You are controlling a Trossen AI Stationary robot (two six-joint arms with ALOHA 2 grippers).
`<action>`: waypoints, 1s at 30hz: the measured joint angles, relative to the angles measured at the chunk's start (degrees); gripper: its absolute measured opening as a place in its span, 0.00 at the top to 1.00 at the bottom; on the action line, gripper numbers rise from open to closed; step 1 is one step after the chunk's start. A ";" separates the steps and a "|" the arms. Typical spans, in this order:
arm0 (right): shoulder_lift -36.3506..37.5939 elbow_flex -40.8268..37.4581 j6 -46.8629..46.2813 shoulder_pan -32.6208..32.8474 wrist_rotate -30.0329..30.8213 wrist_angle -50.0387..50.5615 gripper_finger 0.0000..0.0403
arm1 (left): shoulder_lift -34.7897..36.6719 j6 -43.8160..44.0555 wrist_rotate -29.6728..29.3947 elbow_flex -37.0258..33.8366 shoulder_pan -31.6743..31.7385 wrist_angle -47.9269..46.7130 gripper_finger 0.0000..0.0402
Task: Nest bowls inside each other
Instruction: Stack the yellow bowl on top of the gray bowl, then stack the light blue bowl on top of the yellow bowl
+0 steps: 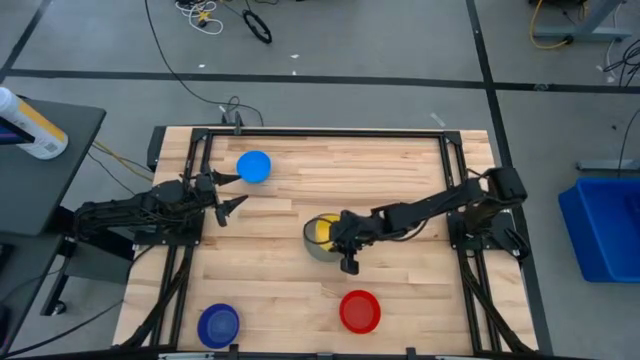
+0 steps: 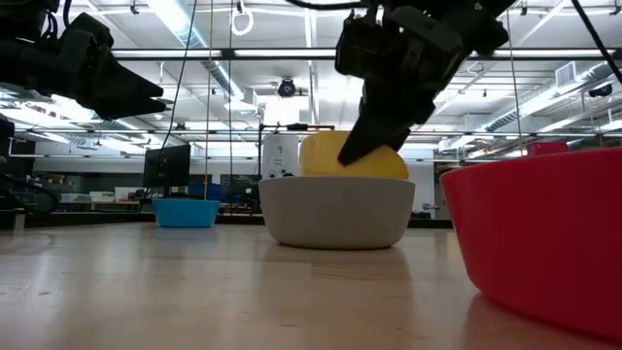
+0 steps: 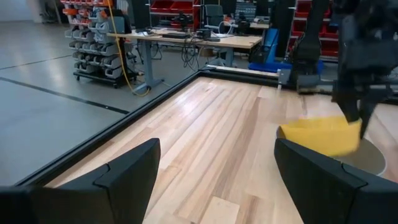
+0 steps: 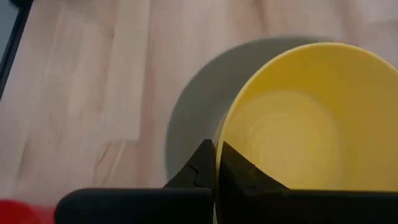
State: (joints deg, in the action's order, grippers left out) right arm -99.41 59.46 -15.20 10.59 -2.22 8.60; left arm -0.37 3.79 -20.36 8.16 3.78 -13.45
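High view: right hand [image 1: 330, 237] pinches yellow bowl [image 1: 320, 230], tilted inside grey bowl [image 1: 316, 248]; left hand [image 1: 232, 192] wide.

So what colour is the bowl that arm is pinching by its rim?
Yellow: the small round plastic yellow bowl, clearest in the right wrist view.

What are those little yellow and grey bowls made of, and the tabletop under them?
Yellow bowl: probably plastic, smooth with a soft sheen and one even colour. Grey bowl: likely the same, matte and thin-walled. Table: wood, pale planks with visible grain and seams, lightly glossy.
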 joint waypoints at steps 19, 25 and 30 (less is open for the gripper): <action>-1.42 0.40 3.24 0.56 1.23 -5.32 0.59 | -0.01 0.29 0.02 0.00 0.01 -0.15 0.20; -0.84 2.69 6.12 0.73 2.91 -2.57 0.49 | -0.51 -0.26 -7.57 -4.09 0.06 6.33 0.20; 2.67 8.28 11.03 0.81 9.11 6.60 0.47 | -8.93 -0.09 -6.21 -4.83 0.26 12.54 0.20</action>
State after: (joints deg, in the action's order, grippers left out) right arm -96.74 67.74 -4.17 11.41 6.90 15.20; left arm -9.30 3.70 -26.57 3.33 4.04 -0.91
